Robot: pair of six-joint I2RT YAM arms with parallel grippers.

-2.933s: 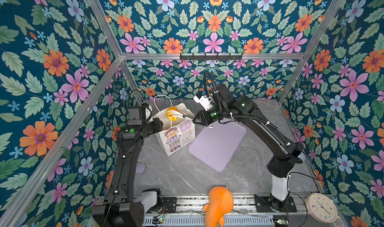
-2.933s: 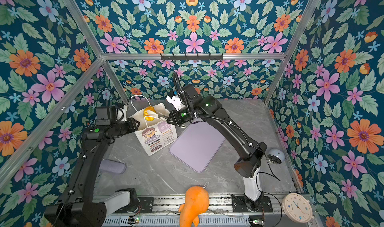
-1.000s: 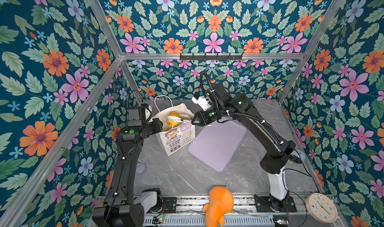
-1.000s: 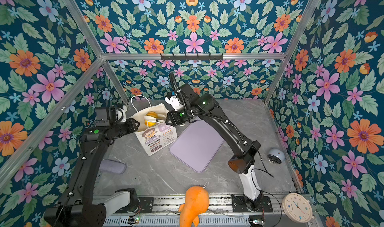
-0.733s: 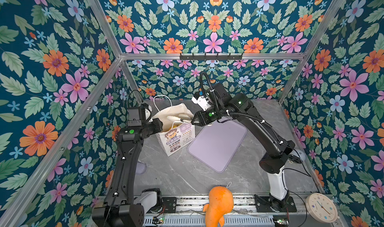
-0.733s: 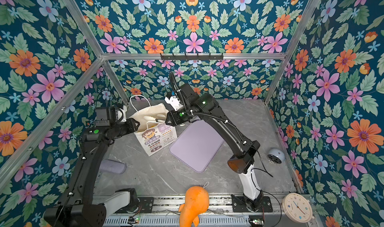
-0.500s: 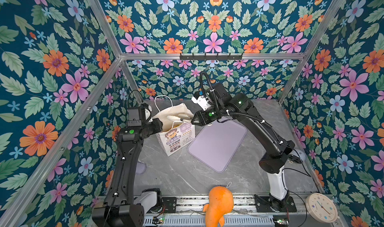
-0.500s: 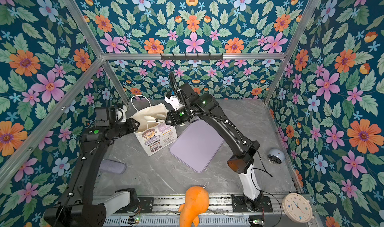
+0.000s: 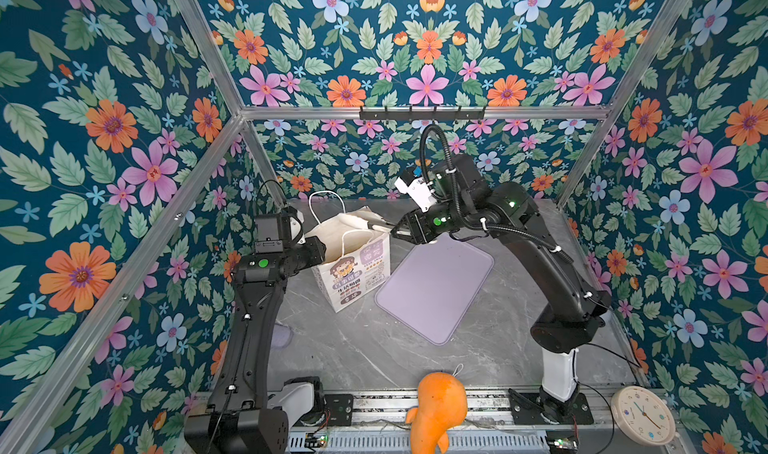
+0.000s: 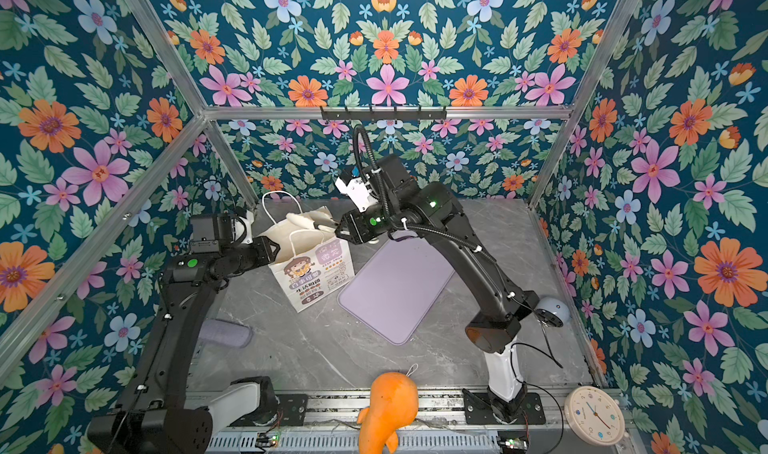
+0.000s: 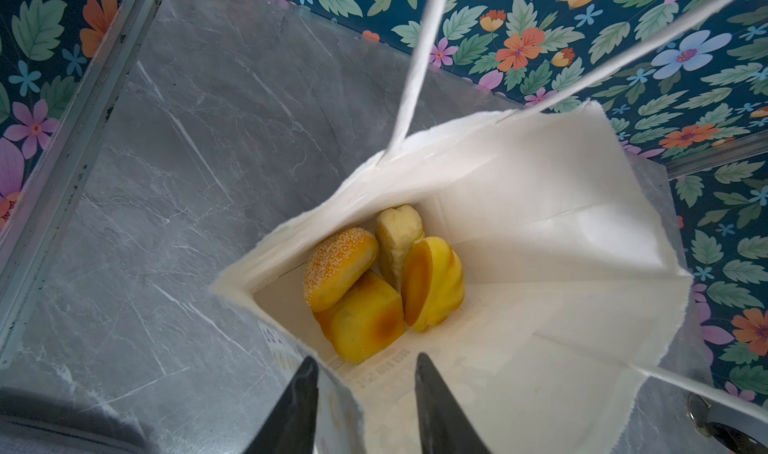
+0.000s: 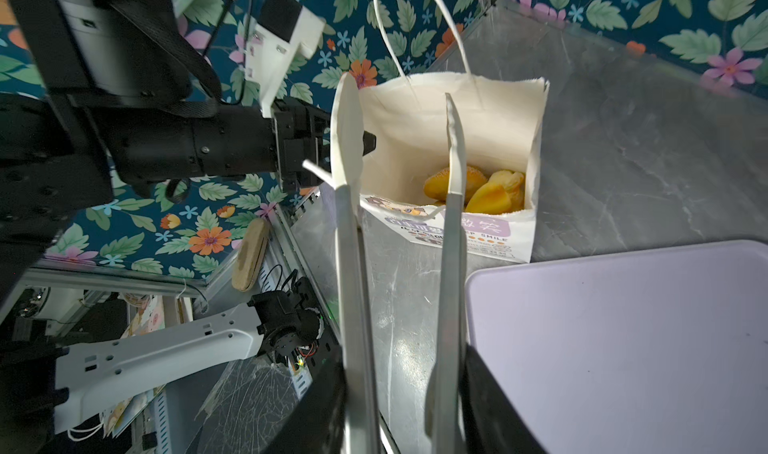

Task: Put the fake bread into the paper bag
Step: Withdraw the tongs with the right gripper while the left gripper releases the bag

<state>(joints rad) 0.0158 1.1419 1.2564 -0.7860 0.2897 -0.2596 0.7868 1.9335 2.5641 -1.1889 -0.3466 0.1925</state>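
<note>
The white paper bag (image 9: 357,264) (image 10: 316,273) stands open at the back left of the table. Several pieces of fake bread lie at its bottom in the left wrist view: a speckled bun (image 11: 338,267), a blocky loaf (image 11: 365,319), a ridged bun (image 11: 432,283) and a pale long roll (image 11: 399,231). My left gripper (image 11: 365,358) (image 9: 320,248) is open, astride the bag's rim with one finger outside and one inside. My right gripper (image 12: 401,360) (image 9: 405,231) is shut on white tongs (image 12: 349,223). The tongs' arms are spread and empty above the bag's mouth (image 12: 498,111).
A lilac tray (image 9: 436,285) lies flat just right of the bag. An orange plush toy (image 9: 438,410) and a white clock (image 9: 642,414) sit at the front rail. A lilac cylinder (image 10: 224,333) lies by the left arm. Flowered walls close in three sides.
A second ago a yellow bread showed between the tongs at the bag's mouth; it has since dropped inside and the tongs are empty. Both arms have hardly moved.
</note>
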